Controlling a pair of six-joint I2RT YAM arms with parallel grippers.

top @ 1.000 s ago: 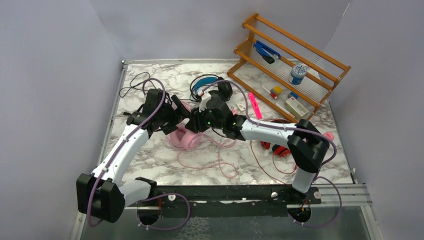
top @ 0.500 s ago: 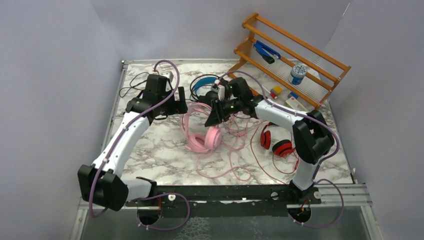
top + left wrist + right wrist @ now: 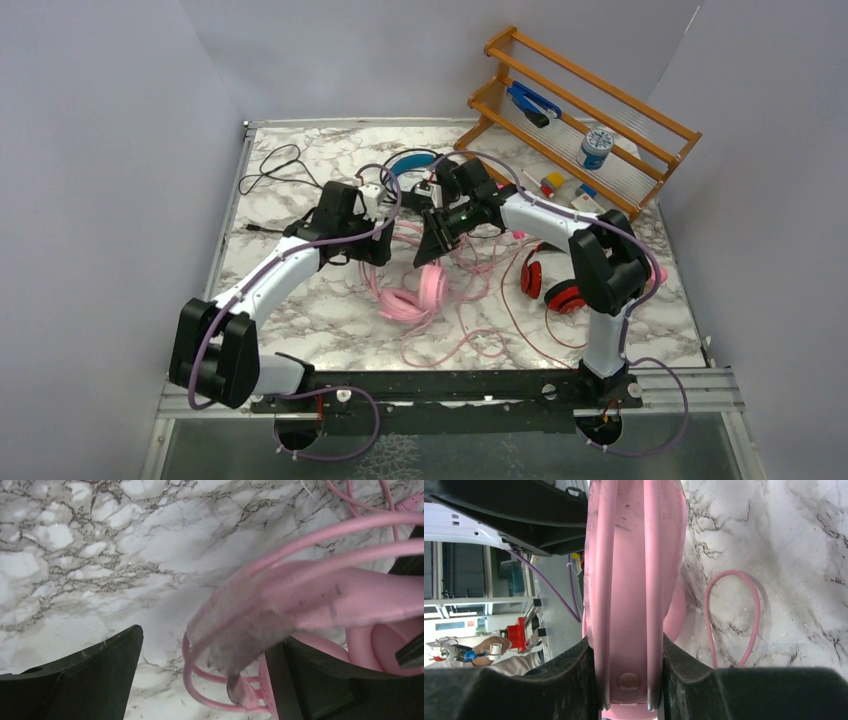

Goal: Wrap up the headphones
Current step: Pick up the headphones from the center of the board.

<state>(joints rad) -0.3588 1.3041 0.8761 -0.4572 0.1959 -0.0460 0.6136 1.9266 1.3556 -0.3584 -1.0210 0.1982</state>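
Note:
The pink headphones (image 3: 418,293) hang tilted over the middle of the table, ear cups low. My right gripper (image 3: 432,243) is shut on their headband (image 3: 629,580), which fills the gap between both fingers (image 3: 569,680). My left gripper (image 3: 377,243) stands open right beside the headband; in the left wrist view its jaws are wide apart and the blurred pink band (image 3: 280,605) and a cable loop (image 3: 200,690) lie between them, untouched. The pink cable (image 3: 452,338) trails in loose loops toward the near edge. The red headphones (image 3: 549,285) lie to the right, the black and blue ones (image 3: 408,165) behind the grippers.
A wooden rack (image 3: 590,120) with a blue stapler, a tape roll and small items stands at the back right. A thin black cable (image 3: 268,166) lies at the back left. Grey walls close in the table on three sides.
The right gripper moved the pink headphones to the right. The left gripper let go, drew away to the left, then came back beside the headband.

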